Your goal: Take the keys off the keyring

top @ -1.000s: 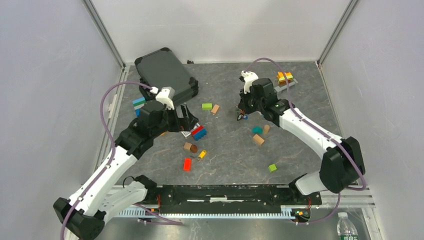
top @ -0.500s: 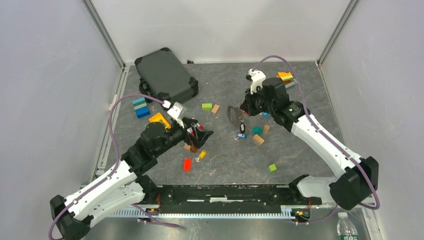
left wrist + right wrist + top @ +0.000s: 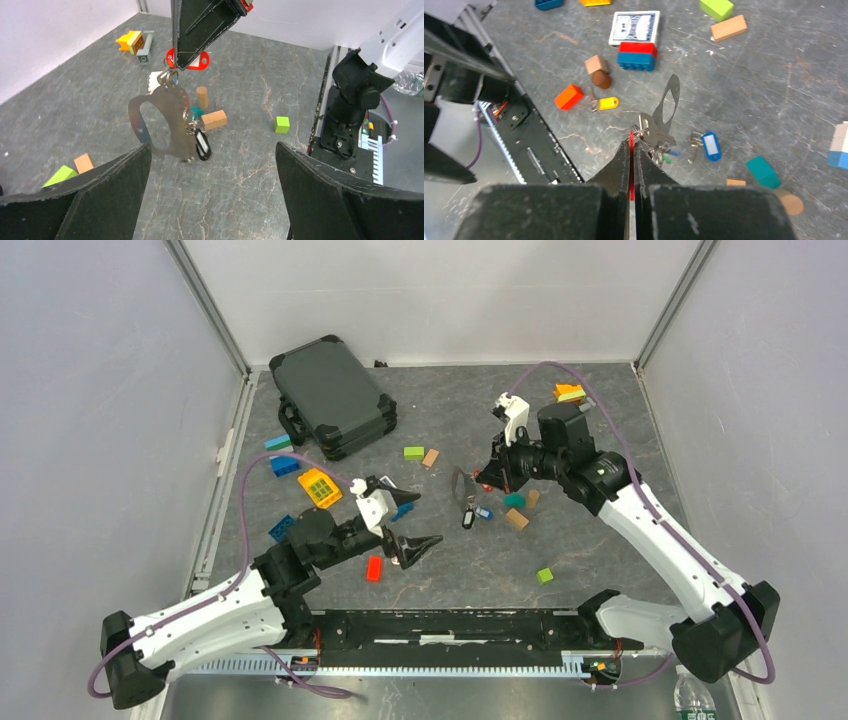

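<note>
My right gripper (image 3: 487, 478) (image 3: 632, 134) is shut on a red key tag (image 3: 189, 59) and holds it above the table. From the tag hangs the grey keyring (image 3: 460, 485) (image 3: 165, 120) (image 3: 668, 102), with a black-tagged key (image 3: 201, 144) and a green-headed key (image 3: 666, 159) on it. A blue-tagged key (image 3: 710, 145) (image 3: 484, 512) and a yellow-tagged key (image 3: 605, 103) lie loose on the table. My left gripper (image 3: 428, 518) (image 3: 212, 200) is open, well above the table. It points at the hanging keyring from a short way off, with nothing between its fingers.
A dark case (image 3: 335, 395) lies at the back left. A playing-card box (image 3: 634, 27) and a red-and-blue brick (image 3: 636, 55) sit near my left wrist. Loose blocks lie around: orange (image 3: 568, 96), teal (image 3: 514, 500), tan (image 3: 517, 519), green (image 3: 545, 575).
My right gripper has lifted the keyring higher and moved a little towards the front; the blue-tagged key now lies on the table. My left arm has swept from the back left towards the front centre.
</note>
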Tool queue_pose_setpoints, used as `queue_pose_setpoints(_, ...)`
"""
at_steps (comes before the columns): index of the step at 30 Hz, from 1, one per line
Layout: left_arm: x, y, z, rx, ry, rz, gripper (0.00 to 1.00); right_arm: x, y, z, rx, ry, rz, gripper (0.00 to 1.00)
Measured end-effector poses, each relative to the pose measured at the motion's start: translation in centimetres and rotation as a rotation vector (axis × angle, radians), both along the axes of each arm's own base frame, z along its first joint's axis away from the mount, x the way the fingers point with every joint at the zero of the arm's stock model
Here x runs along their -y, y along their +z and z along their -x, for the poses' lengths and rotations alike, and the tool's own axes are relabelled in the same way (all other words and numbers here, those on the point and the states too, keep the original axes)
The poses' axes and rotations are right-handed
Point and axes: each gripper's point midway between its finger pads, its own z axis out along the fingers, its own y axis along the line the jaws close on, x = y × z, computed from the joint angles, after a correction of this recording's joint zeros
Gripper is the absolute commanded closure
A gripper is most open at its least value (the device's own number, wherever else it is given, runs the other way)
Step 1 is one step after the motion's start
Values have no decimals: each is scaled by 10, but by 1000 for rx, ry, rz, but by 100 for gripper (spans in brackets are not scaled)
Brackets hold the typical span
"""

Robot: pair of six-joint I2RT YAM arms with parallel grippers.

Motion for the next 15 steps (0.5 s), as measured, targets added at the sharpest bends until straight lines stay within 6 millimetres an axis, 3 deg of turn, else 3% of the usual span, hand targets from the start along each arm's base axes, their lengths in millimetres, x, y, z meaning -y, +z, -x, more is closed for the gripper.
queue_pose_setpoints(7, 9, 7, 11, 107, -61, -4, 6, -9, 19, 31, 6, 112, -66, 100)
queue_pose_setpoints(15, 20, -2, 14, 137, -97, -44, 7, -18, 28, 62, 12, 244, -113, 100)
